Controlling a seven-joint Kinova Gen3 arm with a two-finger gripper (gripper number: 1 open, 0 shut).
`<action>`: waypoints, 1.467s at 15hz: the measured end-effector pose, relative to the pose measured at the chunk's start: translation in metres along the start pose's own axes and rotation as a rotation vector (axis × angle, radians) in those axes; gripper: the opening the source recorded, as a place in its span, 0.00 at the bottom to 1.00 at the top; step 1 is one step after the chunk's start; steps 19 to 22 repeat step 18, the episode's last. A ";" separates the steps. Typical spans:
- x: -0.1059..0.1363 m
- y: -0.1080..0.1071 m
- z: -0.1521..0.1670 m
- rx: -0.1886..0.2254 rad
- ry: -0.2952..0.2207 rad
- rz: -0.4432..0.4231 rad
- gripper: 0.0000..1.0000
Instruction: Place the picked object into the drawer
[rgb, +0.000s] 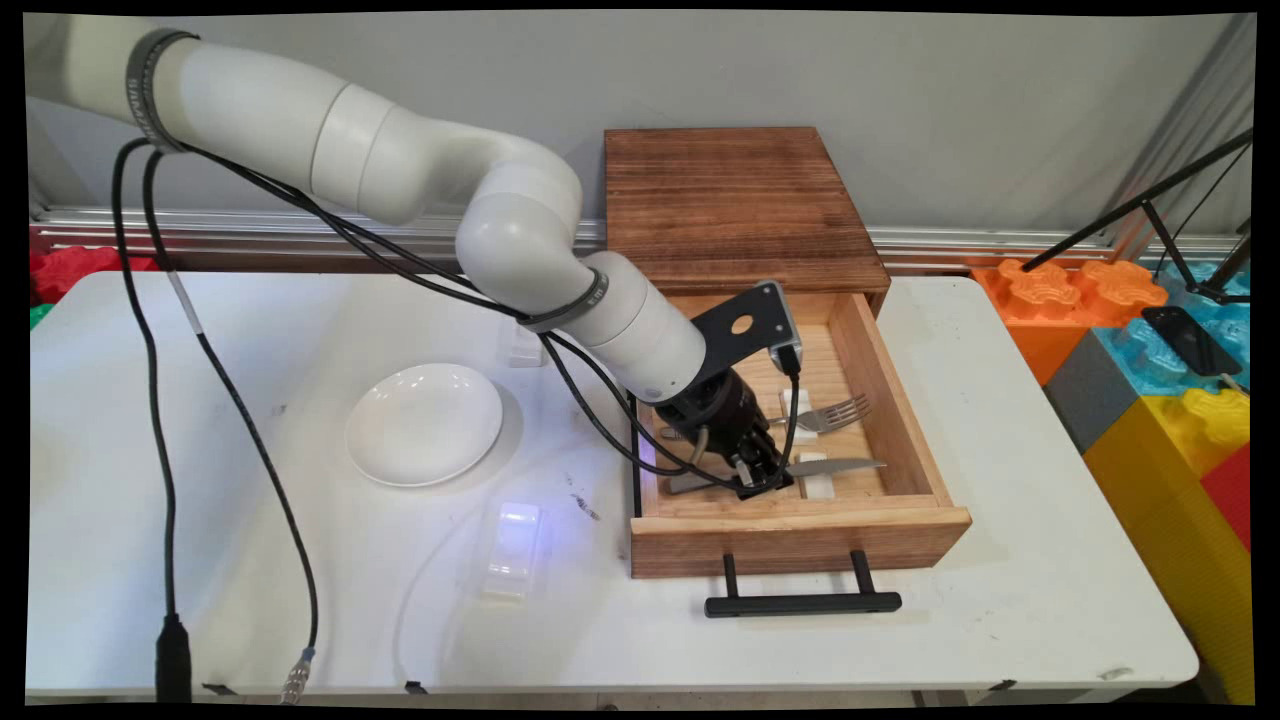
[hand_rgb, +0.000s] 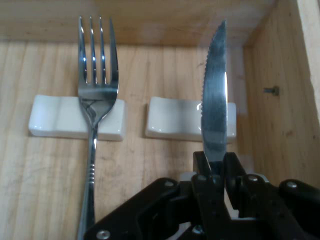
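My gripper (rgb: 762, 478) (hand_rgb: 215, 167) reaches down into the pulled-out wooden drawer (rgb: 800, 525) and is shut on a steel knife (rgb: 835, 466) (hand_rgb: 215, 112). The knife's serrated blade sticks out past the fingers over a white rest (hand_rgb: 172, 125) (rgb: 815, 488). Beside it, a steel fork (rgb: 832, 414) (hand_rgb: 94, 115) lies with its neck on a second white rest (hand_rgb: 55, 120), tines toward the drawer's side wall. In the hand view the drawer's wooden wall (hand_rgb: 280, 100) stands close on the right of the knife.
The drawer belongs to a dark wooden box (rgb: 735, 205) at the table's back; its black handle (rgb: 802, 602) juts toward the near edge. A white plate (rgb: 424, 423) and a clear plastic piece (rgb: 511, 550) lie left of the drawer. Coloured foam blocks (rgb: 1150, 350) stand at right.
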 end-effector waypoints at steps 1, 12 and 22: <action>-0.001 0.000 0.002 -0.001 -0.001 0.000 0.00; -0.009 -0.007 0.013 -0.013 -0.008 0.019 1.00; -0.008 -0.009 0.010 -0.014 -0.005 0.017 1.00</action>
